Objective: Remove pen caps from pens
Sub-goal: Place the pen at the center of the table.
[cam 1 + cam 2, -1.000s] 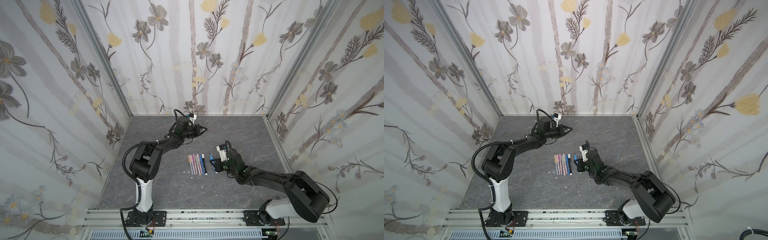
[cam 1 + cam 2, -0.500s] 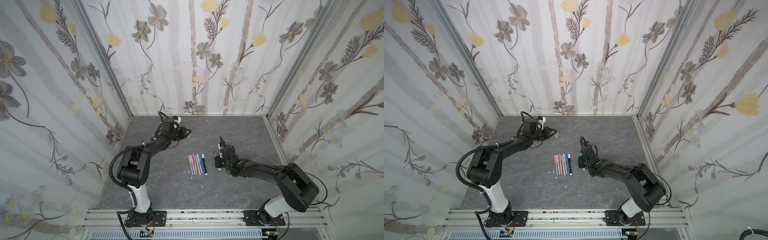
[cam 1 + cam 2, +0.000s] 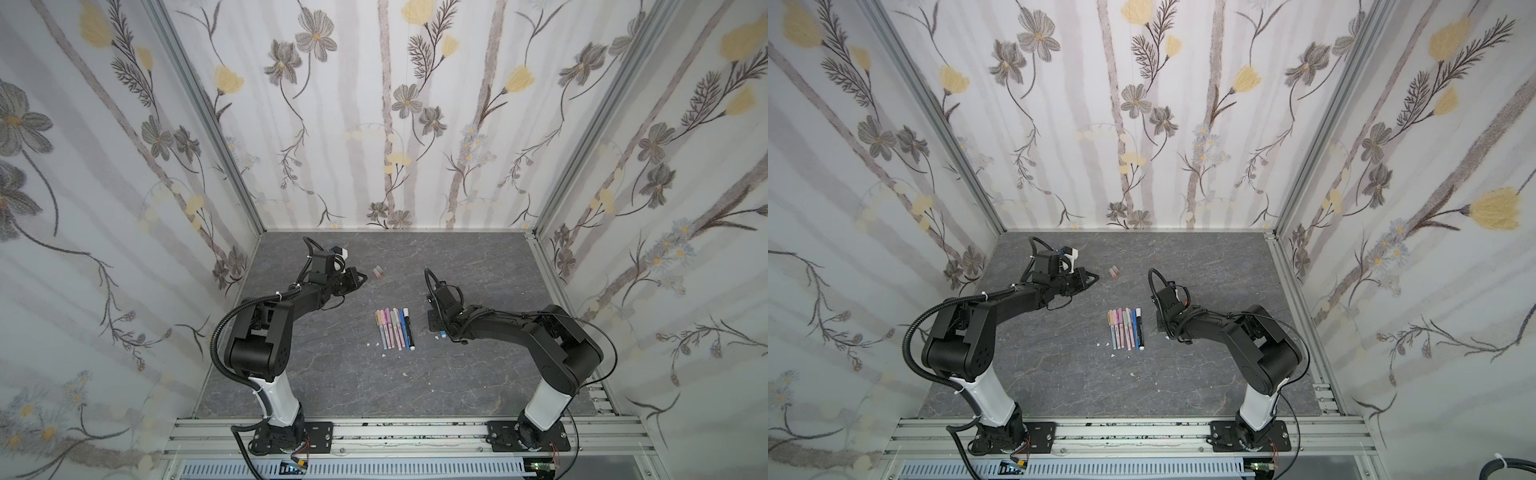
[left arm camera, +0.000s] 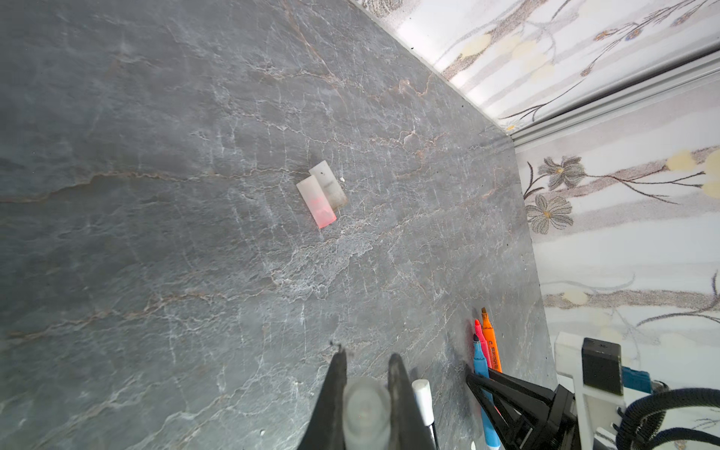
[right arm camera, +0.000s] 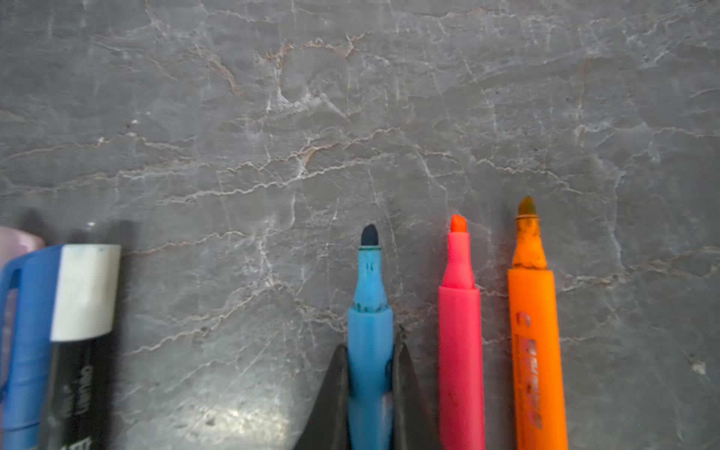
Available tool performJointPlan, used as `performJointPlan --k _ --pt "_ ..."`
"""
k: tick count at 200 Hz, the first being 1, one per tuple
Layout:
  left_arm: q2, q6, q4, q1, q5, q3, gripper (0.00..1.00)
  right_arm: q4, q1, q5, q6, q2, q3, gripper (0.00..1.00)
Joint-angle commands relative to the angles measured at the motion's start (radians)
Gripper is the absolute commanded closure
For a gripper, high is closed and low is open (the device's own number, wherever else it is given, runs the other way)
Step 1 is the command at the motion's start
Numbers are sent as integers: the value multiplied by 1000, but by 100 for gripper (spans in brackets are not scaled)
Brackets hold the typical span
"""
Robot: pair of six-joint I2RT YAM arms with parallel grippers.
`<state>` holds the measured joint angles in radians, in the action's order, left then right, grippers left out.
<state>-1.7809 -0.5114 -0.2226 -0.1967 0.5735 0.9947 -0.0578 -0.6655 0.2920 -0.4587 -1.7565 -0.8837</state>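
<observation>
Left pincer (image 4: 367, 355): 1. Its jaws are clamped on one translucent pen cap (image 4: 366, 409), seen end-on between the fingers.

Loose caps: 2. A pink-tinted cap (image 4: 317, 202) and a grey cap (image 4: 330, 185) lie side by side and touching. They sit on the bench (image 3: 457, 257) ahead of the left pincer's tips, clear of them.

Right pincer (image 5: 371, 343): 1. It is closed around the barrel of a light blue pen (image 5: 370, 311) with its tip bare.

Uncapped pens beside it: 2. A pink pen (image 5: 459, 331) lies nearest and an orange pen (image 5: 535, 331) next to that, both parallel to the held one.

Capped pens (image 3: 392, 328): about 7, in one tight row between the two arms. The white-capped black pen (image 5: 83, 292) is at the end nearest the right pincer.
</observation>
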Motion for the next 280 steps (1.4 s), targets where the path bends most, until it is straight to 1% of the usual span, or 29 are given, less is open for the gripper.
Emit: performJointPlan --k 1,18,45,76,166,201,246,252,280 --pt "-1 10 -37 2 8 -4 100 -33 -2 47 6 -4 -10 89" --pt "-9 6 -45 2 13 -2 100 -40 -2 58 9 -5 -14 84" --pt "-21 -1 -56 2 19 -4 100 -51 -3 79 21 -2 -24 79" --pt "-28 -4 -66 2 23 -7 100 -69 -2 106 38 -2 -37 76" --pt "-52 -16 -91 2 32 -15 100 -103 -3 174 66 27 -41 76" --pt "-87 -27 -107 0 40 0 100 -80 -4 150 89 56 -39 76" --pt "-175 -50 -134 -8 48 56 100 -33 -6 81 90 155 -7 73" --pt "-187 -54 -138 -10 48 63 100 -33 -5 76 89 194 -4 72" --pt "-247 -70 -152 -19 39 110 100 -37 -6 47 89 231 5 72"
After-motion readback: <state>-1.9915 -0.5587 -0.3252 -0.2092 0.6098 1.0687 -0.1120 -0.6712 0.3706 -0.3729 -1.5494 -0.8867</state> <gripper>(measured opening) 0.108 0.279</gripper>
